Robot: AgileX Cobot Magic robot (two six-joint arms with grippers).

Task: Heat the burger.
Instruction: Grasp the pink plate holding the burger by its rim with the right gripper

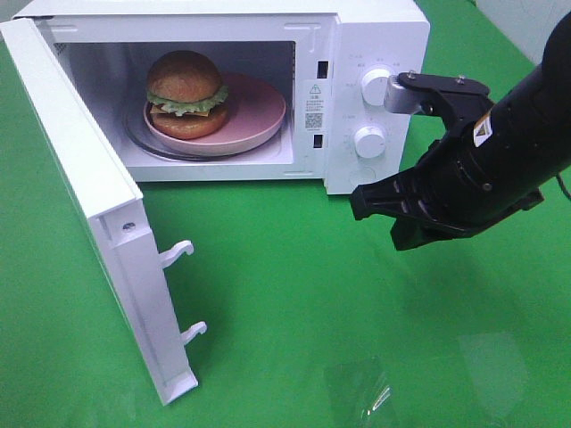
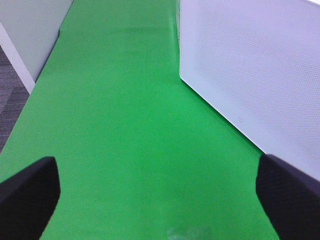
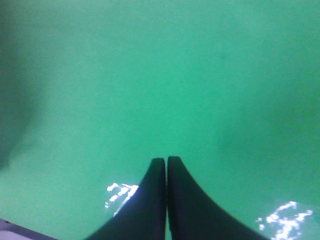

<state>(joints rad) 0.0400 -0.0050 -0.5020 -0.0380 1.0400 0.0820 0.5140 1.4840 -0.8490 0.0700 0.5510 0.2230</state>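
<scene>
The burger, with a golden-brown bun, green lettuce and yellow cheese, sits on a shallow pink bowl inside the open white microwave. My right gripper hovers over the green cloth in front of the microwave's control panel; in the right wrist view its fingertips are pressed together and hold nothing. My left gripper is out of the high view; in the left wrist view its fingers stand wide apart and empty, beside the outer face of the microwave door.
The microwave door swings fully open to the left, with two latch hooks on its edge. Two white knobs sit on the panel. Green cloth covers the table.
</scene>
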